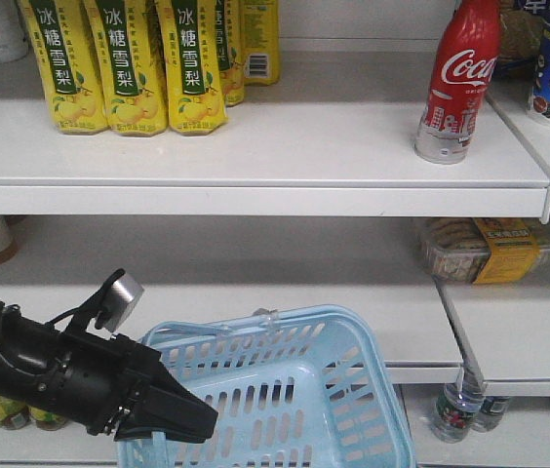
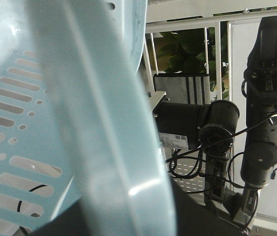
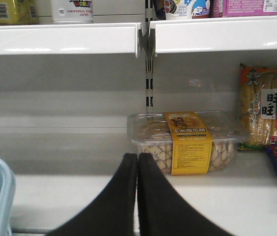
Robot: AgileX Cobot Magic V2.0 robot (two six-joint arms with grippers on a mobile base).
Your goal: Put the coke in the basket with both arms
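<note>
Coke: you see it upright on the top shelf, right end, well above the basket.
Basket: tilted, floor bare.
Left gripper: clamped on the basket's handle.
Right gripper: fingers pressed together, empty, facing a biscuit box.

We see white shop shelves. Top shelf: yellow drink bottles upright at L in a tight group, the coke upright near R edge, well apart from them. Mid shelf: clear biscuit box w/ yellow band at R, and a snack bag just beside it.
</note>
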